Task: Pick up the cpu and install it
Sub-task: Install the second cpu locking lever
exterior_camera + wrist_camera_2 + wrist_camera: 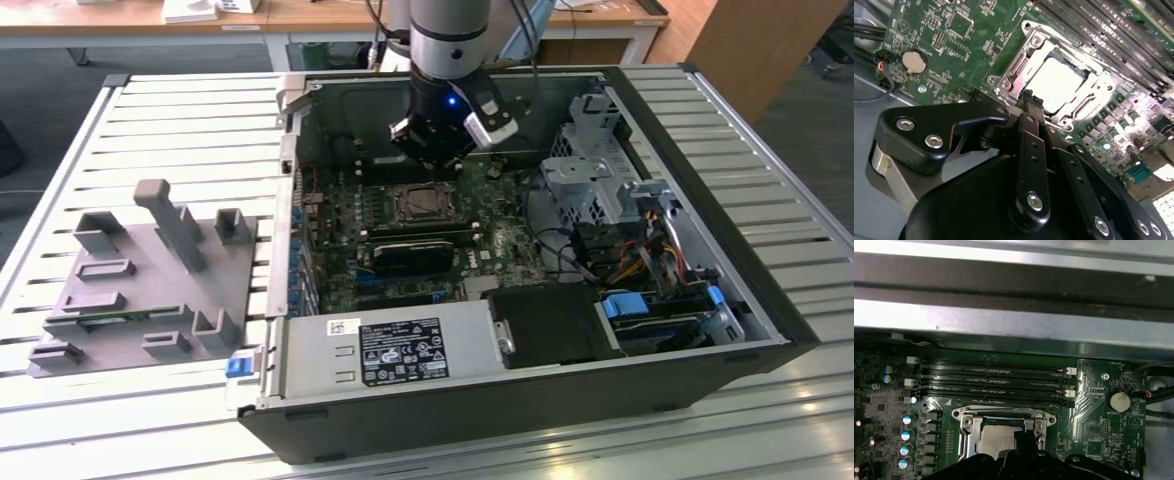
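Note:
The cpu (1058, 82) lies flat inside the metal-framed socket (1019, 62) on the green motherboard (494, 235), its pale silver top facing up. In the first wrist view the cpu (995, 442) is partly hidden behind the black fingers. My gripper (1032, 98) hovers just above the far edge of the socket, shut, with its two black fingertips together and nothing between them. In the exterior view the gripper (430, 160) hangs inside the open computer case, a little behind the socket (424, 203).
Memory slots (994, 380) run beside the socket, and a coin battery (1118, 401) sits nearby. Case walls (694, 150), a drive cage (587, 160), cables (641, 250) and a power supply (387, 350) surround the board. A grey fixture (147, 280) stands on the slatted table at the exterior view's left.

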`<state>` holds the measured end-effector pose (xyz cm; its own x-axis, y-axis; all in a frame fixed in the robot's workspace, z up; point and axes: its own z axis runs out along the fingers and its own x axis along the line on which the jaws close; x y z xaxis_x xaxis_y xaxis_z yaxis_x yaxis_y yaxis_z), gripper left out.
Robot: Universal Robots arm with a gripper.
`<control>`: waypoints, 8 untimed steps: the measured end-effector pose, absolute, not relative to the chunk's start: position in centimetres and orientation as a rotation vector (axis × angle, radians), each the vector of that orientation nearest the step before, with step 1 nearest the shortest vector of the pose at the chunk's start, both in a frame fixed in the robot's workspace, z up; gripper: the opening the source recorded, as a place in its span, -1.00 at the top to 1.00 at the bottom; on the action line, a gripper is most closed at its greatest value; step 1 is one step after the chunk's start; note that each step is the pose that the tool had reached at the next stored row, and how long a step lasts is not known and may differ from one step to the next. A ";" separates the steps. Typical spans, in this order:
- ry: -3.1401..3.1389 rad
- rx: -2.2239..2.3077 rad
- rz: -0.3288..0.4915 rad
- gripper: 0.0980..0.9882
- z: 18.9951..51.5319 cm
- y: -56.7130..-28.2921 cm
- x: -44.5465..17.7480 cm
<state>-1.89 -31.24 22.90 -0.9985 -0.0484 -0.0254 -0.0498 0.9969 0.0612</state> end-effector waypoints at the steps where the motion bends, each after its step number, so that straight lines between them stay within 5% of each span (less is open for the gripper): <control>1: 3.116 -0.077 0.096 0.98 23.0 -31.3 -1.9; 8: 3.120 -0.076 0.097 0.98 24.2 -31.6 -1.9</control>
